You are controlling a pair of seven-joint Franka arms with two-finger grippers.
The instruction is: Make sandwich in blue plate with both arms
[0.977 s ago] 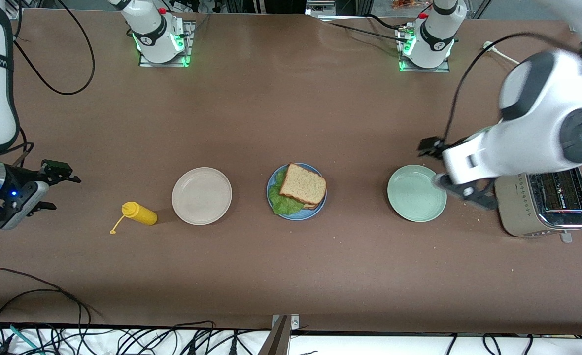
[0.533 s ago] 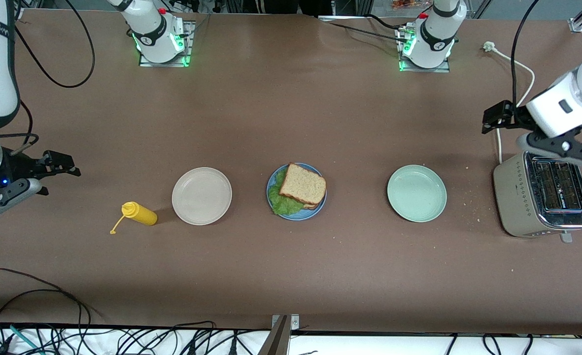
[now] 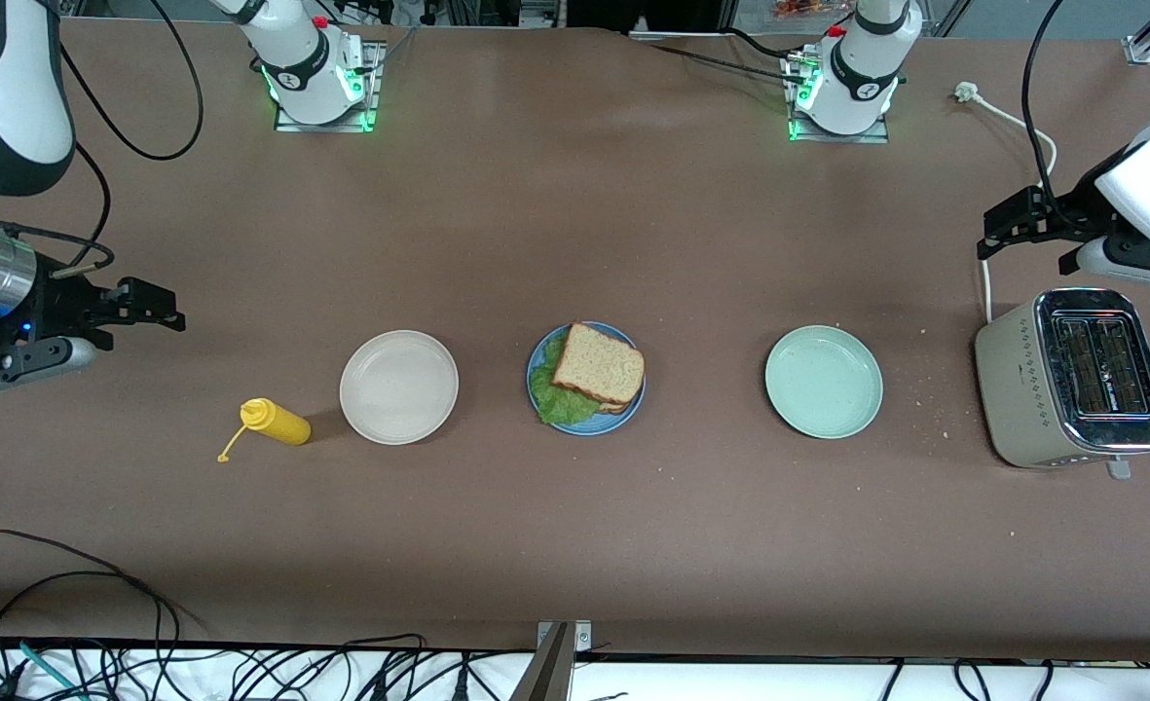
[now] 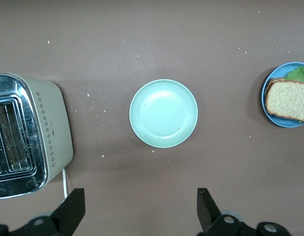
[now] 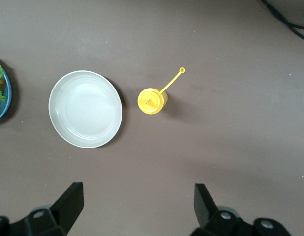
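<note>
The sandwich [image 3: 598,368] lies on the blue plate [image 3: 586,428] at the table's middle: a brown bread slice on top, a second slice under it, and green lettuce [image 3: 553,403] sticking out between. It also shows in the left wrist view [image 4: 288,100], and the plate's edge shows in the right wrist view [image 5: 6,93]. My left gripper [image 3: 1034,234] is open and empty, over bare table by the toaster; its own view [image 4: 140,201] shows it wide apart. My right gripper [image 3: 131,326] is open and empty over bare table at the right arm's end, as its own view [image 5: 137,196] shows.
A pale mint-green plate [image 3: 824,382] lies between the sandwich and a steel toaster [image 3: 1071,378]. A cream-beige plate [image 3: 398,387] and a yellow squeeze bottle [image 3: 275,422] lie toward the right arm's end. A white cord [image 3: 1008,122] runs to the toaster. Crumbs lie near the mint-green plate.
My left arm has swung up and away from beside the mint-green plate, to just behind the toaster. My right gripper has shifted slightly toward the bases. The sandwich has not moved.
</note>
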